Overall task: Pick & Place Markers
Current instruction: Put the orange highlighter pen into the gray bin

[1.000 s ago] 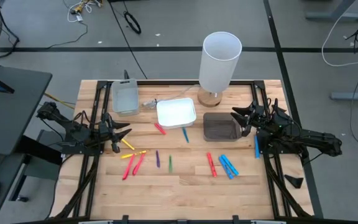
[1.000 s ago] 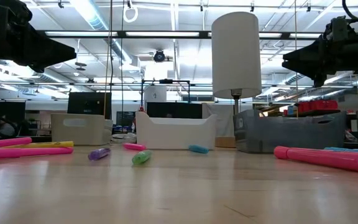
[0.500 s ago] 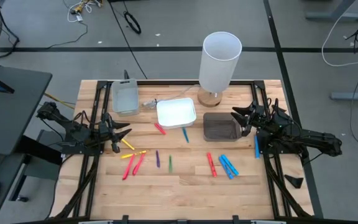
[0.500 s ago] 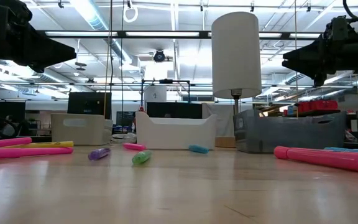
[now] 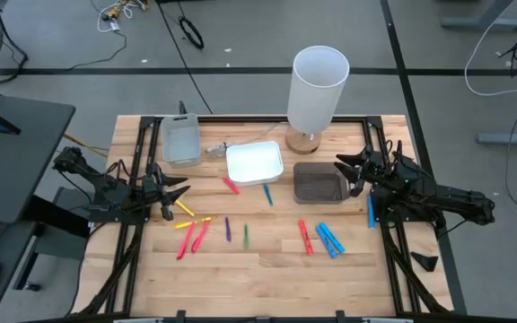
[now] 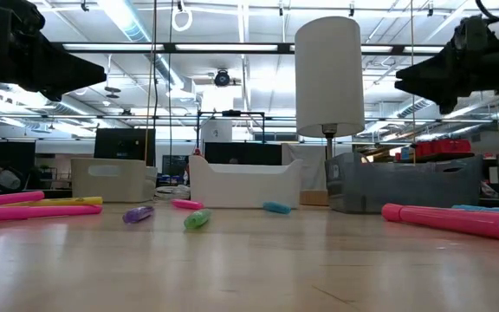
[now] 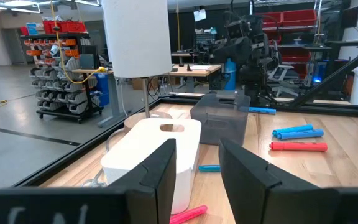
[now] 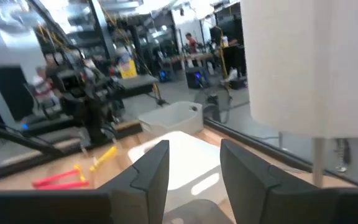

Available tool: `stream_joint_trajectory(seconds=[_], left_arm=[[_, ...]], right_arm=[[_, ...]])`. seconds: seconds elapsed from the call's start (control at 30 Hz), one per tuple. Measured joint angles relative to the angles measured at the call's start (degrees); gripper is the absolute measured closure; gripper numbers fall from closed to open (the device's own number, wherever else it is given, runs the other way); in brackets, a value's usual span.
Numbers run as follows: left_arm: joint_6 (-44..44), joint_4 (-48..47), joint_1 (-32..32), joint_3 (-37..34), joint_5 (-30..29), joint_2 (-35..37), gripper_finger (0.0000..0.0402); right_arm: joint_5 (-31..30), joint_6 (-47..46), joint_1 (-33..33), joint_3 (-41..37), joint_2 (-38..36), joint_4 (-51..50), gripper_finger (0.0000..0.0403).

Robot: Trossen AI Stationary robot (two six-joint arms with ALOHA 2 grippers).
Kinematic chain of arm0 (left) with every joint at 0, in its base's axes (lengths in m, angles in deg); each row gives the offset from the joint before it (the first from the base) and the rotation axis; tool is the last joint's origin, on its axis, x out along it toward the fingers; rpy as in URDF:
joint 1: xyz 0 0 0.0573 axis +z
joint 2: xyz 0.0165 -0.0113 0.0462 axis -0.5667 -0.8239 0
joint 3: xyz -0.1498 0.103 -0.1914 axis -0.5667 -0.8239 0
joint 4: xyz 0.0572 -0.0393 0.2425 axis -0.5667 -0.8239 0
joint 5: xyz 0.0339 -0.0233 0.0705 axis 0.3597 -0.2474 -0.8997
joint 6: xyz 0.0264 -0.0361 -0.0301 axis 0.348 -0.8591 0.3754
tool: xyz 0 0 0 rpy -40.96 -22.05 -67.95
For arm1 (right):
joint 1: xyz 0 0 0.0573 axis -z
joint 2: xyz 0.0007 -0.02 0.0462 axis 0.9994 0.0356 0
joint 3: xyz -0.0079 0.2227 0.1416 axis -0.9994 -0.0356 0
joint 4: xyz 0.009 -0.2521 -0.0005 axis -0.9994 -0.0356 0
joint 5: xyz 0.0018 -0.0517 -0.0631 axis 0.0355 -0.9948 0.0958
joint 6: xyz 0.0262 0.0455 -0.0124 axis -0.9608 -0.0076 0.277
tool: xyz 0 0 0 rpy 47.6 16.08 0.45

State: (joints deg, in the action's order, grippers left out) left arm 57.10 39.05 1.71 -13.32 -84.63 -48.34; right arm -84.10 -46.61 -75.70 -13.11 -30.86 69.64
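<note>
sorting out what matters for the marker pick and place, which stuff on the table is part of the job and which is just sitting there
Job:
markers
grey tray
white tray
dark tray
left gripper, open
right gripper, open

Lying about:
white lamp
cable

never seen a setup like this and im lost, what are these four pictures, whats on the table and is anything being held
It is one moment seen by four cameras: one above, one at table height, one on each arm's wrist. Two dark robot arms flank a wooden table. The left gripper and the right gripper both hover open, holding nothing. Scattered coloured markers lie on the wood. Behind them stand a grey tray, a white tray and a dark tray, with a white lamp at the back.
</note>
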Motion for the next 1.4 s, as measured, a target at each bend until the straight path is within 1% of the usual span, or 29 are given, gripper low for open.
stream_joint_trajectory(seconds=[0.07, 0.2, 0.3, 0.5, 0.7, 0.83, 1.07, 1.4], left_arm=[[0.0, 0.0, 0.02, 0.0, 0.0, 0.0, 0.0273], [0.0, 0.01, 0.0, 0.0, 0.0, 0.01, 0.0273], [0.0, 0.01, 0.01, 0.0, 0.01, -0.01, 0.0273], [-0.01, 0.01, 0.01, 0.0, 0.0, 0.0, 0.0273], [0.0, 0.01, 0.01, 0.0, 0.01, 0.0, 0.0273], [0.0, 0.01, 0.01, 0.0, 0.02, -0.01, 0.0273], [-0.02, 0.01, 0.0, 0.0, 0.02, -0.01, 0.0273], [-0.01, 0.01, 0.02, 0.0, 0.0, -0.01, 0.0273]], right_arm=[[-2.0, 0.3, -0.14, 2.79, 1.8, -3.05, 0.0259], [-6.75, -3.92, -0.12, 8.68, 6.48, -6.94, 0.0259], [-8.27, -6.35, -0.12, 13.02, 10.71, -9.9, 0.0259], [-8.24, -10.19, -0.12, 22.58, 18.91, -18.72, 0.0259], [-8.09, -20.49, -0.13, 32.47, 25.17, -32.41, 0.0259], [-5.15, -26.51, -1.41, 38.14, 28.78, -38.4, 0.0259], [-3.75, -35.4, -7.16, 44.27, 34.91, -40.64, 0.0259], [-3.63, -49.23, -15.87, 46.34, 42.74, -41.2, 0.0259]])
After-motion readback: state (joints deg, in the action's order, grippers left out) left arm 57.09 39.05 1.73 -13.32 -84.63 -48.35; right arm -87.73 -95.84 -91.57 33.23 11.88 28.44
